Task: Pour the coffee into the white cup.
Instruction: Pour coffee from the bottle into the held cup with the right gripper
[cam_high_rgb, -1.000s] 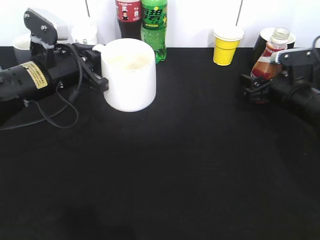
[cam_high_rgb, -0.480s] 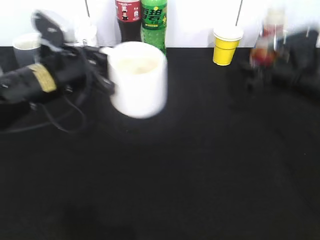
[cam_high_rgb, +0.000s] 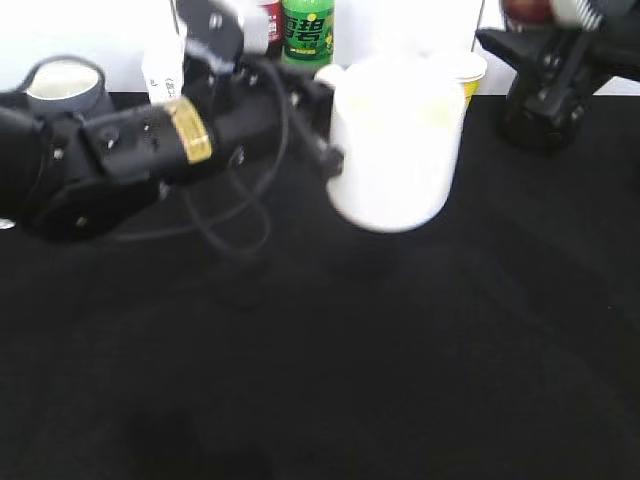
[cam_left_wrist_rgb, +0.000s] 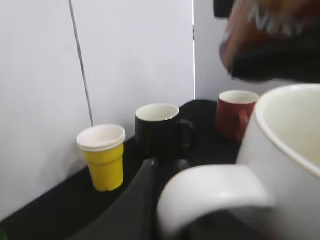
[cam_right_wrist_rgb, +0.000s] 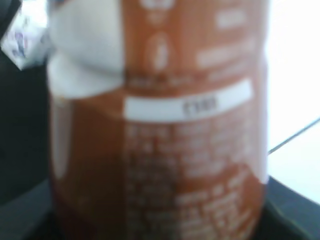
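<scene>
My left gripper (cam_high_rgb: 325, 125) is shut on the handle of the white cup (cam_high_rgb: 395, 140) and holds it lifted above the black table, upright, near the middle. The cup's handle (cam_left_wrist_rgb: 210, 192) and rim (cam_left_wrist_rgb: 295, 125) show at the lower right of the left wrist view, with my left gripper (cam_left_wrist_rgb: 165, 200) at the handle. My right gripper (cam_high_rgb: 545, 45) is raised at the top right and is shut on the coffee bottle (cam_high_rgb: 528, 10), mostly cut off by the frame's top edge. The coffee bottle's brown label (cam_right_wrist_rgb: 165, 125) fills the right wrist view. It also shows above the cup in the left wrist view (cam_left_wrist_rgb: 270, 40).
A yellow paper cup (cam_left_wrist_rgb: 102, 155), a black mug (cam_left_wrist_rgb: 160, 130) and a red mug (cam_left_wrist_rgb: 235, 112) stand at the back. A grey mug (cam_high_rgb: 62, 85), a cola bottle (cam_high_rgb: 268, 20) and a green bottle (cam_high_rgb: 307, 30) stand at the back left. A black cable (cam_high_rgb: 225, 220) hangs from the left arm.
My left arm has lifted the white cup and carried it right, towards the middle. My right arm has lifted the coffee bottle up to the frame's top.
</scene>
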